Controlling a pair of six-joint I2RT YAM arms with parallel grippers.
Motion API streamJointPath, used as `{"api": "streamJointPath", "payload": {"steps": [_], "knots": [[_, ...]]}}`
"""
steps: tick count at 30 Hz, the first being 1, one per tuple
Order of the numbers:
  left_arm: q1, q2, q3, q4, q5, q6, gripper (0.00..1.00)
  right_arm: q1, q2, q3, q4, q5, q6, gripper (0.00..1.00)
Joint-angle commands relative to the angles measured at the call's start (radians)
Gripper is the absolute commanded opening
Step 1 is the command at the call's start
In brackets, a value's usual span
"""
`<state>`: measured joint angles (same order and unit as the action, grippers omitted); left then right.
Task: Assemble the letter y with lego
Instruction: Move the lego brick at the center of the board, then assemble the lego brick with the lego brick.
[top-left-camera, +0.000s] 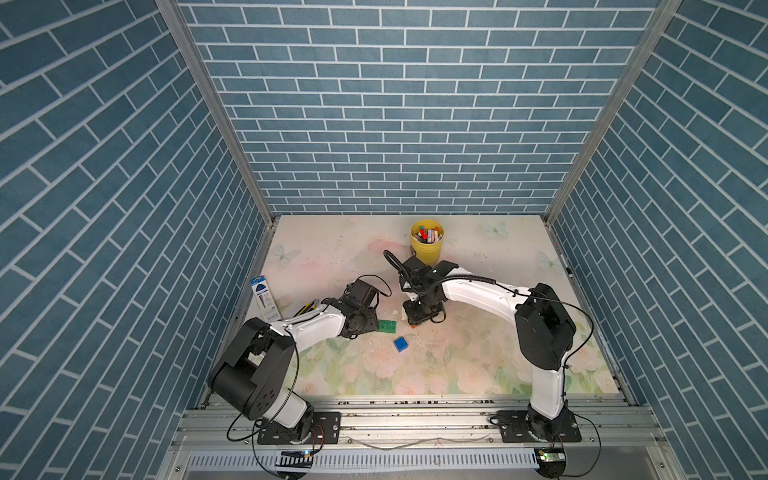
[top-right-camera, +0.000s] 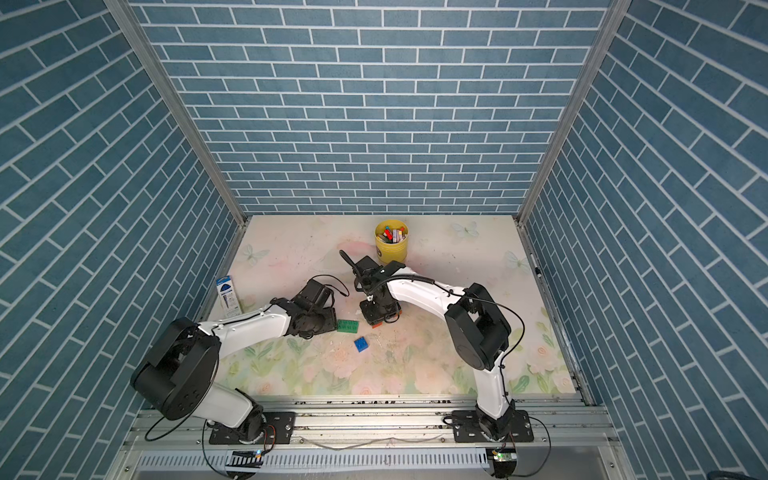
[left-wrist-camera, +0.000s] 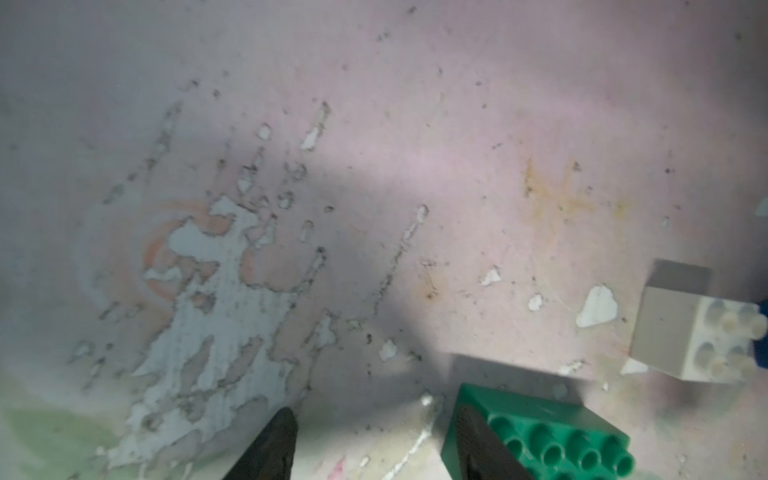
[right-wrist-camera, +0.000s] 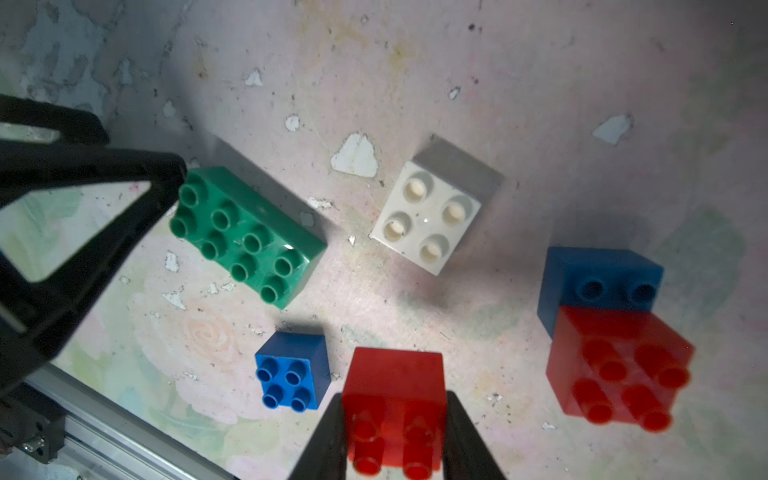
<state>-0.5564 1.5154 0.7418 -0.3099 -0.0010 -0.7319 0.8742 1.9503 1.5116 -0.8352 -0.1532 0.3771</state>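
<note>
Floral bench (top-right-camera: 436, 365) from above: green brick (top-right-camera: 347, 326) lies mid-bench, the left gripper (top-right-camera: 333, 323) right at its end. Blue brick (top-right-camera: 362, 344) sits just beside it, toward the front edge. Right gripper (top-right-camera: 376, 319) points down nearby, a sliver of red brick (top-right-camera: 376, 326) beneath. Yellow cup (top-right-camera: 391, 245) of coloured sticks stands near the back edge.

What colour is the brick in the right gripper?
It's a red brick; clearest in the right wrist view.
</note>
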Motion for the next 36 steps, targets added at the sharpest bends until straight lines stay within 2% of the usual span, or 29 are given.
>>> {"api": "streamJointPath", "payload": {"steps": [1, 4, 15, 22, 29, 36], "knots": [[-0.031, 0.029, 0.002, -0.003, 0.04, -0.034, 0.63, -0.007, 0.017, 0.042, -0.02, -0.027, 0.058, 0.3], [-0.061, 0.025, 0.005, -0.01, 0.015, -0.041, 0.63, -0.011, 0.019, 0.043, -0.026, -0.029, 0.068, 0.3], [-0.148, 0.075, 0.038, 0.022, 0.036, -0.082, 0.63, -0.03, 0.007, -0.001, -0.027, -0.025, 0.115, 0.3], [-0.157, 0.073, 0.049, 0.025, 0.042, -0.08, 0.63, -0.056, -0.026, -0.049, -0.03, -0.007, 0.143, 0.3], [-0.157, -0.009, 0.005, 0.008, 0.023, -0.084, 0.63, -0.058, -0.033, -0.053, -0.023, -0.035, 0.166, 0.3], [-0.157, -0.006, -0.016, 0.041, 0.061, -0.084, 0.63, -0.058, -0.019, -0.048, -0.012, -0.055, 0.193, 0.3]]}}
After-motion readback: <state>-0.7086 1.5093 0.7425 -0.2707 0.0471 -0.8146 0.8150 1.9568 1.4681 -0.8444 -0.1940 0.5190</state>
